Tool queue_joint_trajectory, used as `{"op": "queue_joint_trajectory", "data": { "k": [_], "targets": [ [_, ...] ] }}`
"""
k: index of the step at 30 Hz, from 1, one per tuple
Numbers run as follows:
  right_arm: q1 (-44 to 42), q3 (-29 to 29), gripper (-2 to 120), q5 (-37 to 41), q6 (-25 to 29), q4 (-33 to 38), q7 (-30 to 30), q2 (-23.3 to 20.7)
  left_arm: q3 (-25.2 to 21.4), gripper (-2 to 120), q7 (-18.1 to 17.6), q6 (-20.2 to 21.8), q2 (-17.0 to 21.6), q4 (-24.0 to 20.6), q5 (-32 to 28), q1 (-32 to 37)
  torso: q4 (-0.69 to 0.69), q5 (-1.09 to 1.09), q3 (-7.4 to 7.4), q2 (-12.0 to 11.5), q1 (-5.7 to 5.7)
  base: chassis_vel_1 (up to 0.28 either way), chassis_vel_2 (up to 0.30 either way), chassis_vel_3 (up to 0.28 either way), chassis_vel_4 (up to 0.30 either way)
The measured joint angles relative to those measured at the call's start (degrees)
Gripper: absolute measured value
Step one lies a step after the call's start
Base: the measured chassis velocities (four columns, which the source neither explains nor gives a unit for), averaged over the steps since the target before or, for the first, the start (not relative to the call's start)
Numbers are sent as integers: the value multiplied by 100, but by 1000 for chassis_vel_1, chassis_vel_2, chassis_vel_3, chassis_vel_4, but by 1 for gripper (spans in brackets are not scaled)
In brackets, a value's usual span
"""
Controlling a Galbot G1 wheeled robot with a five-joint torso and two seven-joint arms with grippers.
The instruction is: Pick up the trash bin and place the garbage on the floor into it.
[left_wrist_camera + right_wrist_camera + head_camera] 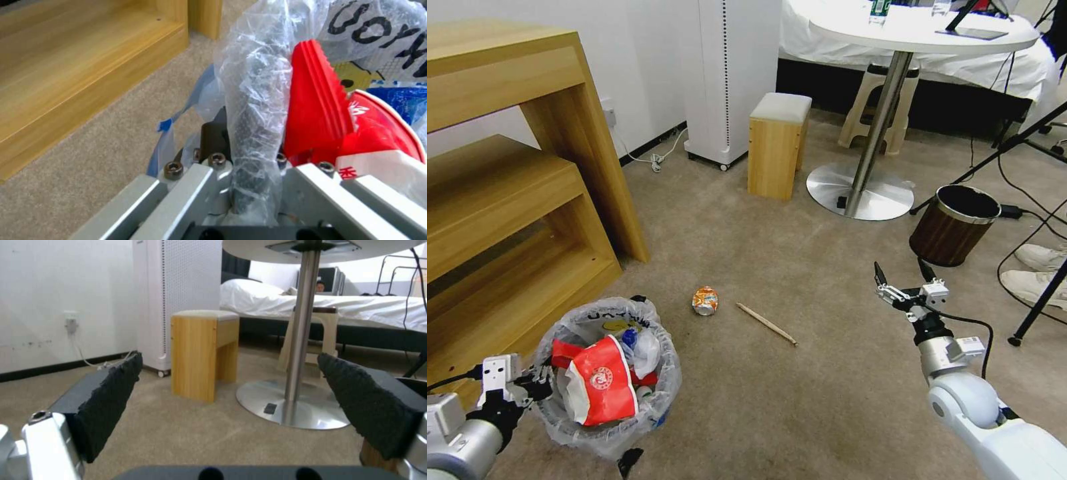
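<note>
the trash bin [607, 373], already full, is held at its rim by the left gripper [537, 387], clamped over the bag. the right gripper [902, 280] is held wide and empty, well apart from the can [705, 300] and stick [766, 323] on the floor [800, 373]. the thin rim hold could slip if the bin is tilted.

Black block letters reading roughly "OOYM" are printed on the clear plastic bag [373, 30] lining the trash bin [607, 373]. The red wrapper [378, 133] bears small white and red marks, unreadable.
</note>
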Motion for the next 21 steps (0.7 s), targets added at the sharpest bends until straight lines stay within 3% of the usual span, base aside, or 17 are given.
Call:
{"op": "queue_joint_trajectory", "data": {
  "k": [21],
  "targets": [
    [301,-241,100,-52,16,-225,-53,62,119,1,-77,-50,3,167,-8,-206,0,-1,0,0,0,0,0,0,0]
  ]
}}
